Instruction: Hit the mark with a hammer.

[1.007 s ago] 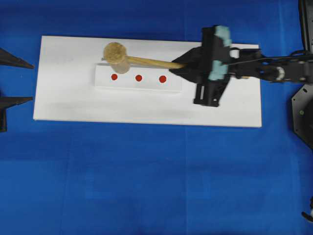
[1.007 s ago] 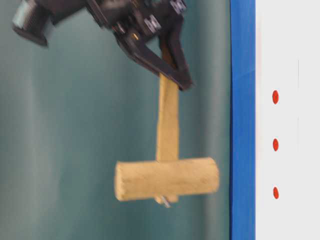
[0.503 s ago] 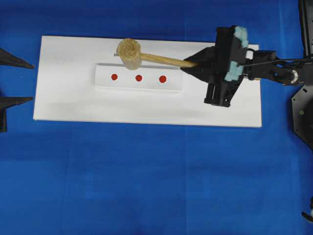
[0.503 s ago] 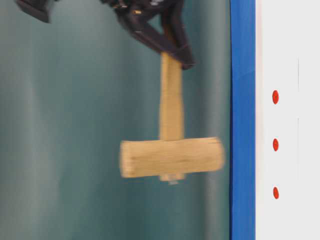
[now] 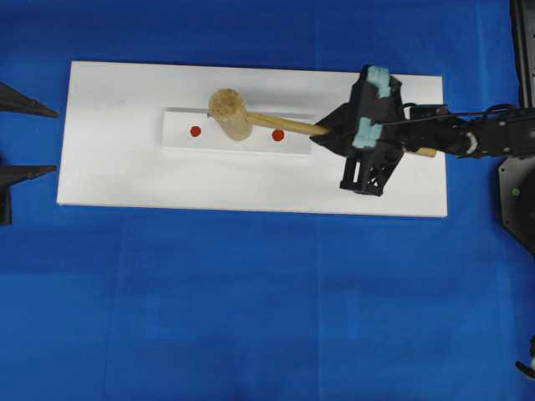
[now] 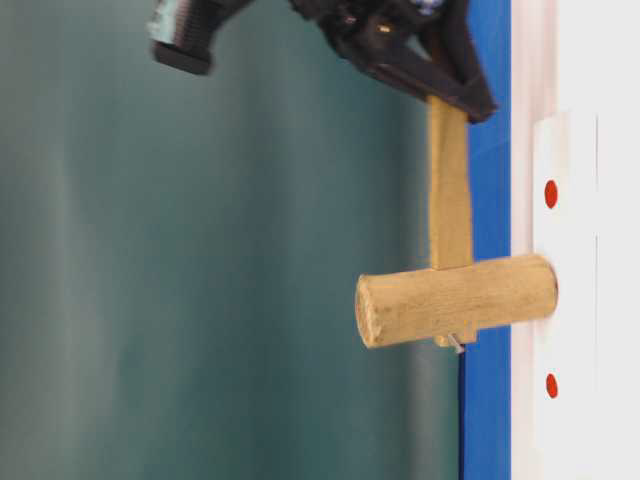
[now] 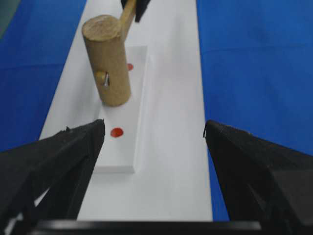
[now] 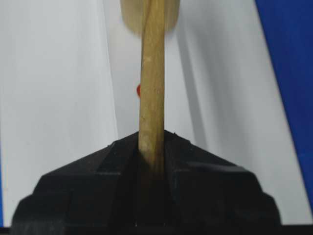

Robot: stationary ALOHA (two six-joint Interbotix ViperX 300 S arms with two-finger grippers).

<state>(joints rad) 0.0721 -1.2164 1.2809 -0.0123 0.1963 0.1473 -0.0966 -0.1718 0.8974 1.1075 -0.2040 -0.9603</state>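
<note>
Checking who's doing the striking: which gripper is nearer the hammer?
Right. The right gripper is shut on the hammer handle; the left gripper waits open at the board's far end.

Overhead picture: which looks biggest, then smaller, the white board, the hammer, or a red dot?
1. White board, biggest.
2. Hammer; it is raised nearer the camera, but the board looks far larger anyway.
3. Red dot, smallest; the other visible dot looks the same size.
</note>
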